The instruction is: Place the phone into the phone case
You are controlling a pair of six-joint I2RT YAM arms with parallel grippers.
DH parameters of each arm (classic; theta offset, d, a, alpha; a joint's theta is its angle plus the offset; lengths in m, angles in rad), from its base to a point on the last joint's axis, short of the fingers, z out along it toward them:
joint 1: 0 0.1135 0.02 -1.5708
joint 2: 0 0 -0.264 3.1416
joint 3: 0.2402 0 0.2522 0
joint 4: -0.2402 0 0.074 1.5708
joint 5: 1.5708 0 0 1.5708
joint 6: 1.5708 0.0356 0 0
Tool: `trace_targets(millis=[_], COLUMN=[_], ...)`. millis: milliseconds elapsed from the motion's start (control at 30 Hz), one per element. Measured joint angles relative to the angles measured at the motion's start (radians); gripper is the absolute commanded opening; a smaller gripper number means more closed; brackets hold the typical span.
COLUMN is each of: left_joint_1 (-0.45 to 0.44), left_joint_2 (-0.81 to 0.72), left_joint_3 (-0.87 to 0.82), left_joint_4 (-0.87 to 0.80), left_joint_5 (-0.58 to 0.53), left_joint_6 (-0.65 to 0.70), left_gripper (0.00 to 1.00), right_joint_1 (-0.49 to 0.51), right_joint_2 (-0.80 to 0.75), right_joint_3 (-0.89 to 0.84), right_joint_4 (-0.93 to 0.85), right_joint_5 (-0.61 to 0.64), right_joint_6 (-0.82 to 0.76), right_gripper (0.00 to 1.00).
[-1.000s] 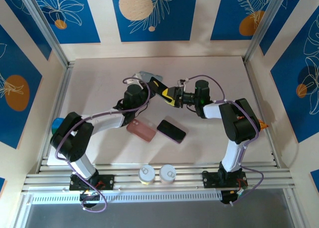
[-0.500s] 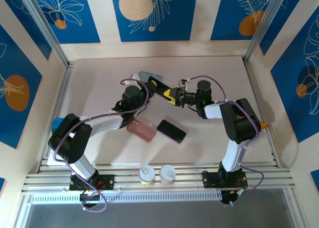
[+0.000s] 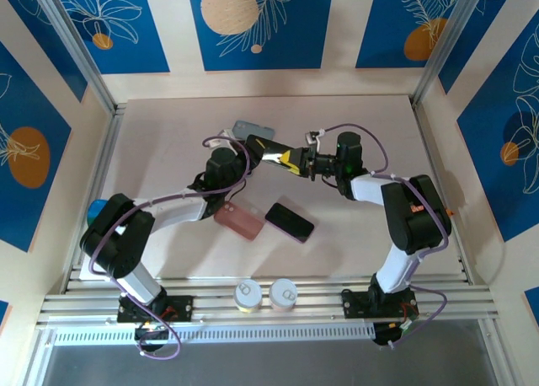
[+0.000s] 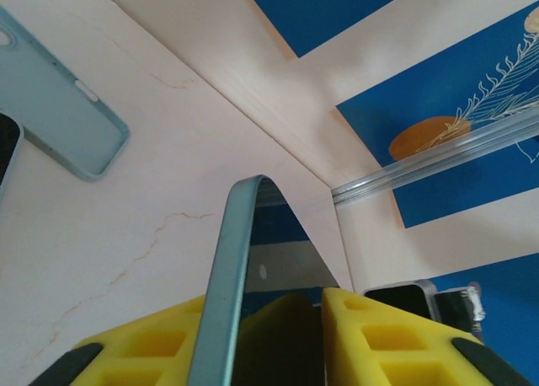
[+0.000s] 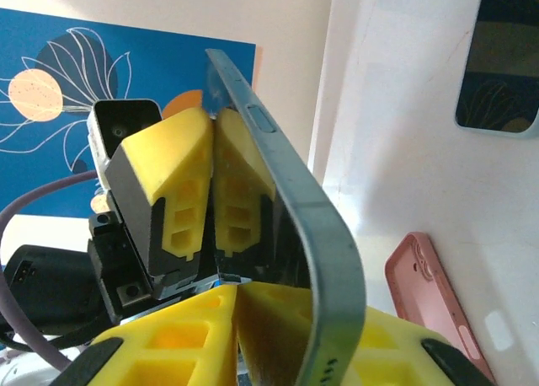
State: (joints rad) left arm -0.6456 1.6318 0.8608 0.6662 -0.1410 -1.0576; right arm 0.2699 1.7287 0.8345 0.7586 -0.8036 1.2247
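Your right gripper [image 5: 295, 318] clamps the phone [image 5: 324, 234] across its flat faces, the best hold: likely stiff, slick, breakable. Whether your left gripper [image 4: 265, 306] grips is unclear.

The right pincer [image 5: 237, 295] clamps the phone [image 5: 303, 209] edge-on, pink case [image 5: 434, 302] beyond.

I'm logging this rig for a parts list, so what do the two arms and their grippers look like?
Both the left arm and right arm are jointed black-and-white segments, each trailed by a purple cable. The left gripper and right gripper carry chunky yellow fingers moulded with hollow cells.
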Motion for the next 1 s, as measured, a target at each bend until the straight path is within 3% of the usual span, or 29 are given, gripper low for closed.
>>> trace_targets(millis=[400,833,1000], left_joint_1=[-0.001,0.033,0.071], left_joint_2=[0.0,-0.019,0.006], left_joint_3=[-0.003,0.116,0.233], left_joint_4=[-0.084,-0.294,-0.406], left_joint_5=[0.005,0.006,0.026], left_joint_6=[0.046,0.168,0.239], left_gripper=[0.56,0.58,0.52], right_joint_1=[-0.002,-0.061,-0.137], right_joint_2=[-0.081,-0.159,-0.172], right_joint_3=[0.0,0.0,0.0], right_joint_4=[-0.214,-0.424,-0.496], right_joint_5=[0.022,0.087,0.113], right_joint_6=[-0.143,-0.23,-0.262], right_gripper=[0.0,0.0,0.0])
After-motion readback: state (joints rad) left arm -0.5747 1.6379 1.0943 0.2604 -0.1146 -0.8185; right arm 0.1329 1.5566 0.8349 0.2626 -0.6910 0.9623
